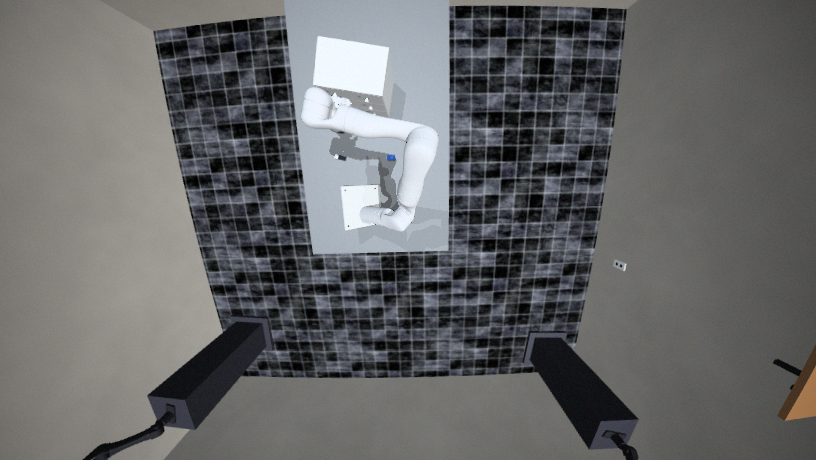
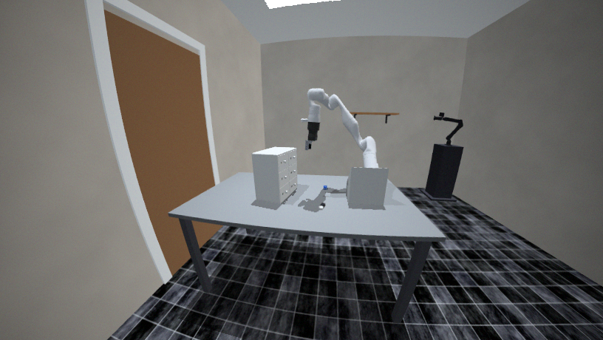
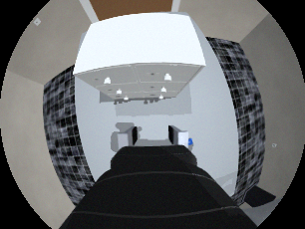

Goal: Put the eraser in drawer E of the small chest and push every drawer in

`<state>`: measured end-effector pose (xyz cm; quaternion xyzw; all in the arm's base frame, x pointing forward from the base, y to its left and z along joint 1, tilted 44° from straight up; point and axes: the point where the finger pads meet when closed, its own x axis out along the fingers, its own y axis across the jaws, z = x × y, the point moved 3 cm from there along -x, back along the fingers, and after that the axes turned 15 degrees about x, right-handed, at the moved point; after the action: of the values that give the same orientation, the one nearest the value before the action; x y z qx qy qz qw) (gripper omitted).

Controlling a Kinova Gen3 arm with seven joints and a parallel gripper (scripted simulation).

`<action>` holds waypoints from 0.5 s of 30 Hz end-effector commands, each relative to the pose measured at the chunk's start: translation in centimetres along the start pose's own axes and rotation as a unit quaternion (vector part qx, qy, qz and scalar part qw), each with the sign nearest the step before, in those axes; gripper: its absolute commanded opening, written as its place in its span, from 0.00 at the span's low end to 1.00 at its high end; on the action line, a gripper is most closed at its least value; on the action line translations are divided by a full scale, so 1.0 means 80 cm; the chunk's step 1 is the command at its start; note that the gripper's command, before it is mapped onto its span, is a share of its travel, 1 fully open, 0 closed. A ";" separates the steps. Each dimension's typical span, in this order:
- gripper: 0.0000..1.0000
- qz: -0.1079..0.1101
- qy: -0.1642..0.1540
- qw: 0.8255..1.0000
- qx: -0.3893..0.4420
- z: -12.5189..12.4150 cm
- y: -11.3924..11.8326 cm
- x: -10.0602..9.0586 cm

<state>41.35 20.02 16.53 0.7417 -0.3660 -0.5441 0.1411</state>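
A small black-and-white block, apparently the eraser point(image 1: 341, 157) point(image 2: 322, 205), is seen lying flat, nearer the worktop's point(image 1: 422, 234) point(image 2: 236, 213) point(image 3: 216, 114) left long edge in the top view than its right. The white six-drawer chest point(image 1: 351, 65) point(image 2: 266, 179) point(image 3: 140, 40) is stood upright near that edge, slightly angled. Its round-knobbed drawers point(image 2: 284, 171) point(image 3: 132, 72) appear pushed in; the letter E cannot be read.

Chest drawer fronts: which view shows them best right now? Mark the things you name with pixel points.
The wrist view: all six knobbed fronts of the chest point(image 1: 350, 65) point(image 2: 266, 177) point(image 3: 140, 40) face it, labels unreadable. Exterior shows them obliquely, knobs small; in top, the arm point(image 1: 382, 125) point(image 2: 349, 122) partly covers them.
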 end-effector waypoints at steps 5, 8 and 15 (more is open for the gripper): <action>1.00 -0.005 0.019 1.000 -0.002 0.001 0.001 0.002; 1.00 -0.009 0.033 0.999 -0.002 0.000 0.001 0.005; 1.00 -0.019 0.071 0.997 -0.002 -0.002 0.000 0.014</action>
<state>41.95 19.27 15.82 0.7810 -0.3445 -0.4984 0.1515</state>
